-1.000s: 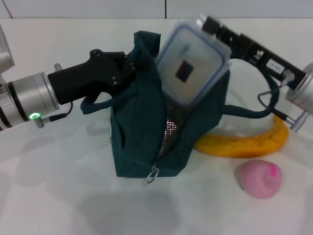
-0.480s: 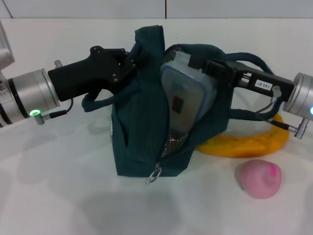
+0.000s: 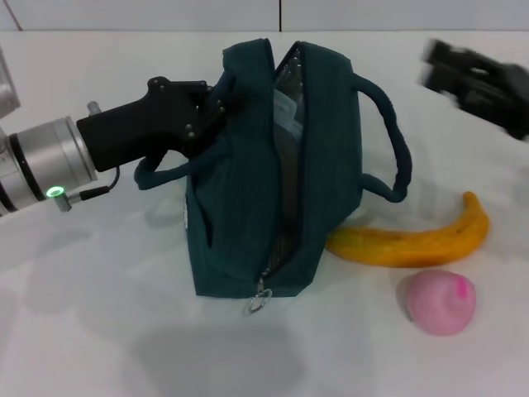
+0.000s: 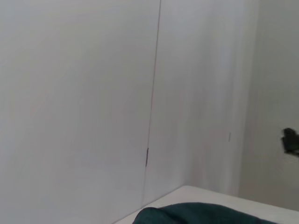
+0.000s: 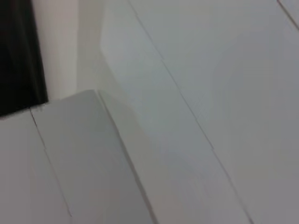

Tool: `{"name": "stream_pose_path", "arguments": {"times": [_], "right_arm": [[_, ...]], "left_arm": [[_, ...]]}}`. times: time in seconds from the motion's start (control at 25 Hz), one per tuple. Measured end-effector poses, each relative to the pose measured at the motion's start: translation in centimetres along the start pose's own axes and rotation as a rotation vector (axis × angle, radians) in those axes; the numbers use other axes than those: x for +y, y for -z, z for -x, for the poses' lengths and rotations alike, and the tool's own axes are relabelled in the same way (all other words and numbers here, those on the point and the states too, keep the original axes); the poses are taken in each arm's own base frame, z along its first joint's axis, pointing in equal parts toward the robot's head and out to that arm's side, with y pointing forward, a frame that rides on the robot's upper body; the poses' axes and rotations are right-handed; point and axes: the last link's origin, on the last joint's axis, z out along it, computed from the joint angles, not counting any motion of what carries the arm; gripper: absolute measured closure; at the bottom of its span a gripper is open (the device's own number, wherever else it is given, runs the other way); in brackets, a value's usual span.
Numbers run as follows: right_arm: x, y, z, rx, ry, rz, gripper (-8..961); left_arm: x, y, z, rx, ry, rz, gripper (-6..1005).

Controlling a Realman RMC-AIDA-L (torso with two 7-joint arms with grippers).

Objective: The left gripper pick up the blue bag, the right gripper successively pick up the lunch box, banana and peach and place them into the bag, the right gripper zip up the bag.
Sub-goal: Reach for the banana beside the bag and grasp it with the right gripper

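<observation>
- Standing upright on the white table (image 3: 107, 331), the blue bag (image 3: 248, 198) has its zipper open at the top, and the lunch box (image 3: 287, 107) shows inside the opening.
- The left gripper (image 3: 216, 106) pinches the bag's left upper edge.
- The right gripper (image 3: 475, 78) is blurred at the far right, well apart from the bag; I cannot tell its fingers' state.
- The banana (image 3: 413, 240) lies right of the bag, the peach (image 3: 438, 302) nearer.
- The left wrist view shows the bag's top edge (image 4: 205, 214) and a wall; the right wrist view shows no task thing.
</observation>
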Motion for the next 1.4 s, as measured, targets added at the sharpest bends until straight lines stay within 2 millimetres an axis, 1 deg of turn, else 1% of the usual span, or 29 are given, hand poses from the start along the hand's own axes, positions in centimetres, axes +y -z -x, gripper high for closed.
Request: {"name": "stream_pose_path", "arguments": {"times": [0.08,0.24,0.28,0.32,0.36,0.44,0.52,0.64,0.76,0.92,0.96,1.0,1.04,1.2,1.32,1.4], "right_arm": [[0.4,2.3,0.5,0.047,0.074,-0.038,378],[0.4,5.9,0.0,0.228,0.162,-0.154,295],[0.3,6.4,-0.3,0.276,0.170,-0.169,274],[0.3,6.4,-0.3,0.276,0.170,-0.169,274],[0.2,6.6,-0.8,0.353,0.170,-0.175,274],[-0.2,6.3,-0.8,0.428,0.155,-0.182,275],[-0.7,5.7,-0.7,0.491,0.139,-0.192,275],[-1.7,3.4,-0.8,0.656,0.113,-0.204,276],[-2.1,-0.3,-0.7,0.819,0.122,-0.182,276],[-2.1,-4.5,0.1,0.965,0.161,-0.154,277],[-2.1,-4.5,0.1,0.965,0.161,-0.154,277],[-2.0,-6.1,0.3,1.029,0.178,-0.145,277],[-2.0,-6.8,0.4,1.069,0.189,-0.145,277],[-1.8,-9.0,0.4,1.171,0.230,-0.146,278],[-1.2,-10.7,0.0,1.234,0.263,-0.119,279],[-1.0,-11.5,-0.3,1.267,0.287,-0.123,279]], "left_arm": [[0.0,0.2,0.2,-0.002,-0.002,-0.005,927],[0.1,0.9,0.6,0.000,-0.009,-0.027,928],[0.1,1.0,0.6,0.003,-0.007,-0.033,928],[0.1,1.2,0.7,0.005,-0.004,-0.038,928],[0.1,1.2,0.7,0.005,-0.004,-0.038,928],[0.2,1.2,0.8,0.007,-0.001,-0.044,928],[0.3,0.8,0.8,0.010,-0.003,-0.038,928],[0.4,0.5,0.8,0.017,-0.011,-0.031,929],[0.4,0.4,0.8,0.017,-0.009,-0.031,929],[0.3,0.5,0.7,0.023,-0.008,-0.037,929],[0.3,0.5,0.7,0.027,-0.008,-0.041,929],[0.2,0.5,0.6,0.030,-0.009,-0.045,929],[0.2,0.6,0.6,0.032,-0.010,-0.048,929],[0.0,0.7,0.5,0.034,-0.011,-0.055,929],[-0.1,0.8,0.4,0.032,-0.014,-0.057,929],[-0.1,0.8,0.4,0.032,-0.016,-0.059,929]]}}
